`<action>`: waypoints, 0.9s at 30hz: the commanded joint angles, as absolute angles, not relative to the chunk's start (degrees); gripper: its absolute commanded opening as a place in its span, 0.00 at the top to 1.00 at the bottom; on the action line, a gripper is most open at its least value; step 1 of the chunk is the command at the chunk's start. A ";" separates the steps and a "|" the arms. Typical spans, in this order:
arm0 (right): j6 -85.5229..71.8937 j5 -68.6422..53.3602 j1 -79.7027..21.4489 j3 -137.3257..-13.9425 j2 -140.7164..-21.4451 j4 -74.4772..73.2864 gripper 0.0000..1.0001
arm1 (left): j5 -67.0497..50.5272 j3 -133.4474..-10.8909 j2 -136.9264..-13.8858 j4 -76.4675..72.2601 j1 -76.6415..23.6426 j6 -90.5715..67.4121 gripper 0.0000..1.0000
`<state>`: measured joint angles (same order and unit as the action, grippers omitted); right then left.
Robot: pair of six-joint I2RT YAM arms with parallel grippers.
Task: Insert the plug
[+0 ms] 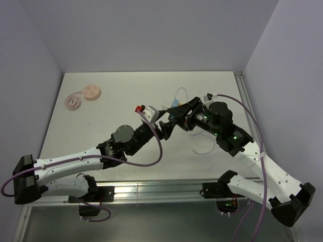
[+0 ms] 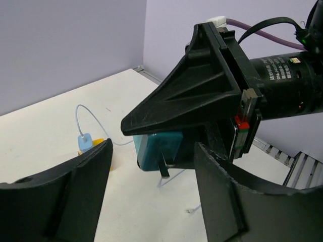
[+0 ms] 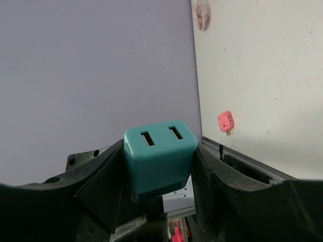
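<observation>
A teal charger block [image 3: 157, 154] with two slots on its face sits clamped between my right gripper's [image 3: 159, 164] black fingers, held above the table. In the left wrist view its [image 2: 160, 147] metal prongs point down. My left gripper [image 2: 153, 157] stands open at about the same height, with the block's end between its fingers [image 2: 81, 181]. In the top view the two grippers, left [image 1: 165, 127] and right [image 1: 174, 115], meet at the table's middle. A light-blue plug [image 2: 85, 137] on a thin white cable lies on the table against a yellow piece [image 2: 97, 143].
The cable's small free end [image 2: 192, 210] lies on the table under the right gripper. A pink adapter [image 3: 225, 122] rests on the table. A pink disc [image 1: 92, 93] and a pink coil [image 1: 73, 102] sit at the far left. A metal rail [image 1: 151, 190] runs along the near edge.
</observation>
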<state>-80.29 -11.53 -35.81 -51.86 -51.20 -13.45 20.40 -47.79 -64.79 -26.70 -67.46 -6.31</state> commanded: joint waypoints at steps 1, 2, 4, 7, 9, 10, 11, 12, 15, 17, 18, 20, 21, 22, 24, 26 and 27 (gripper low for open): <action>-81.12 -10.02 -36.91 -54.40 -50.01 -12.57 1.00 | 21.54 -50.98 -65.82 -29.62 -67.76 -4.57 0.34; -81.12 -10.11 -37.09 -54.40 -50.18 -12.31 1.00 | 21.62 -51.32 -66.18 -29.10 -67.76 -4.48 0.36; -81.21 -9.93 -37.70 -54.75 -50.27 -12.13 1.00 | 21.62 -51.85 -66.80 -29.00 -67.76 -4.31 0.44; -81.04 -9.23 -38.67 -55.20 -50.36 -12.57 1.00 | 21.97 -51.94 -67.15 -29.27 -67.76 -4.04 0.51; -81.39 -8.97 -39.02 -55.02 -50.19 -12.39 1.00 | 22.32 -52.21 -67.67 -29.09 -67.76 -3.95 0.52; -81.39 -8.88 -39.37 -55.11 -50.19 -12.04 1.00 | 22.59 -52.38 -68.02 -28.92 -67.76 -3.96 0.55; -81.39 -8.62 -39.72 -55.19 -50.19 -12.13 1.00 | 23.02 -52.82 -68.29 -28.65 -67.76 -3.96 0.58; -81.30 -8.53 -39.90 -55.54 -50.10 -12.13 1.00 | 23.29 -52.91 -68.81 -28.48 -67.76 -4.04 0.61; -78.77 -9.75 -40.60 -56.16 -50.53 -11.69 0.89 | 23.38 -53.00 -68.73 -28.47 -67.76 -3.69 1.00; -73.17 -11.59 -40.52 -56.69 -50.71 -11.60 0.50 | 23.03 -51.60 -67.77 -28.74 -67.76 -2.47 1.00; -70.78 -13.43 -40.17 -57.04 -50.97 -12.47 0.37 | 22.94 -50.98 -66.11 -28.83 -67.68 -2.20 1.00; -64.73 -19.11 -37.29 -57.22 -51.15 -15.11 0.18 | 20.06 -48.88 -62.52 -26.65 -66.72 -2.02 1.00; -62.43 -19.16 -35.79 -56.96 -50.89 -15.12 0.18 | 18.65 -48.17 -61.10 -26.63 -65.93 -2.54 1.00; -60.05 -23.68 -34.29 -56.52 -50.63 -14.77 0.17 | 16.02 -47.21 -59.43 -25.50 -65.05 -3.24 1.00; -53.72 -27.84 -30.61 -56.16 -49.58 -15.55 0.16 | 11.62 -44.04 -54.00 -24.70 -61.72 -5.35 1.00; -49.59 -33.21 -29.01 -54.94 -48.35 -14.32 0.16 | 5.56 -40.98 -50.29 -24.09 -60.04 -6.41 0.99; -48.53 -35.31 -27.35 -54.58 -47.47 -13.19 0.18 | 3.80 -40.35 -47.23 -23.39 -58.72 -6.85 1.00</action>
<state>-59.07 -24.27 -30.30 -54.22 -50.50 -15.16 13.17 -42.33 -53.93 -23.16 -61.34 -4.62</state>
